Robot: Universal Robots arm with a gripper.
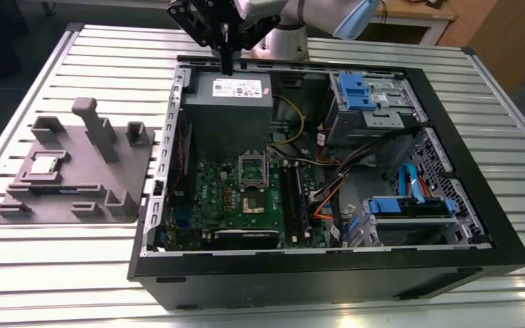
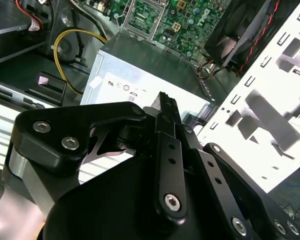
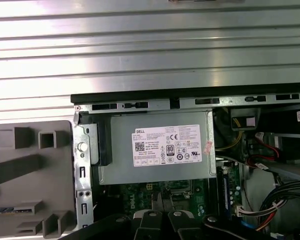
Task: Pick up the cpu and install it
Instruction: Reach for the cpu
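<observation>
A slatted metal counter carries an open computer case and, at the exterior view's left of it, a grey fixture. The cpu lies flat in a recess of that fixture, untouched and well apart from the tool. The tool hangs at the far side of the case, above the grey power supply box with the white label. In the second wrist view its fingers are seen pressed together, with nothing pinched between them. The step in hand is judged to be the approach for the pick-up, since nothing has been grasped. For that pick-up the tool would have to be carried over the case's side wall to the fixture, spread, and lowered squarely onto the thin chip, whose edges offer little to grip. The upright post of the fixture stands near the cpu and could be struck. Inside the case, the socket on the green board appears bare, and a tangle of cables lies near it towards the exterior view's right.
</observation>
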